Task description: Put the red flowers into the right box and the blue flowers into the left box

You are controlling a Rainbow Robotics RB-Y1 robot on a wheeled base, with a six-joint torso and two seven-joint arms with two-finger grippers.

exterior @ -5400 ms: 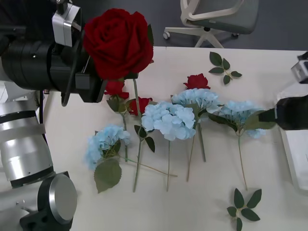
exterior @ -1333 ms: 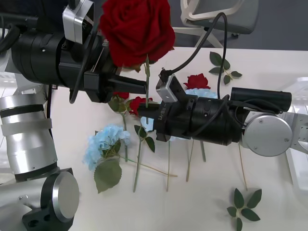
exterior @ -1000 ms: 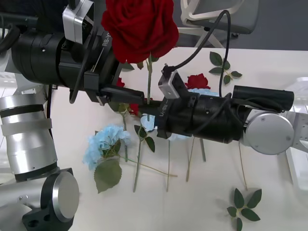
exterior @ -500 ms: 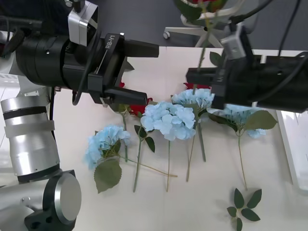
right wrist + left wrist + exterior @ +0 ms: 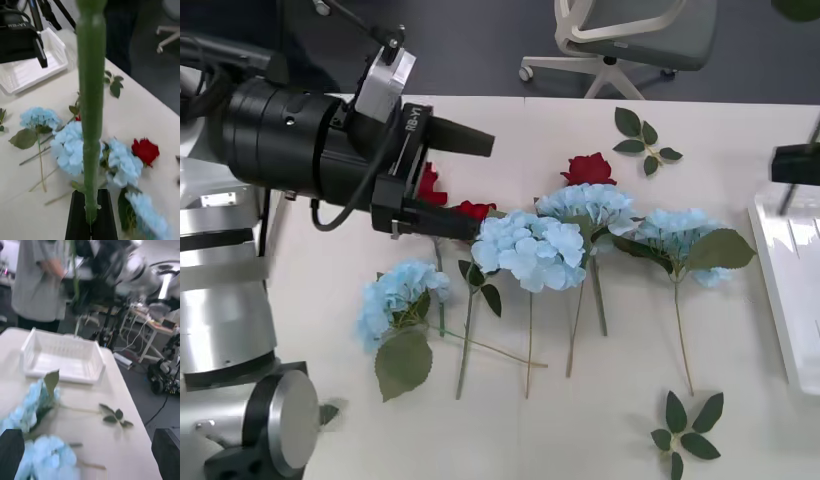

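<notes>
the right gripper (image 5: 91,213) has its black fingers closed on the green stem (image 5: 91,112) of a red rose, the stem running straight up between them and the bloom out of sight above; in the front view this gripper (image 5: 792,165) sits at the right edge, just above the right box (image 5: 780,290). the left gripper (image 5: 448,180) hangs wide open and empty over the flowers on the table (image 5: 580,440), one finger (image 5: 458,137) above the other, its pads (image 5: 11,453) apart at the corners of its own view. three red roses (image 5: 588,168) lie among the blue flowers (image 5: 530,250), none of them boxed yet. by my reading the step in hand is carrying this rose to the right box; the next move calls for lowering it over the tray floor and opening the fingers so the bloom lands inside the rim.
</notes>
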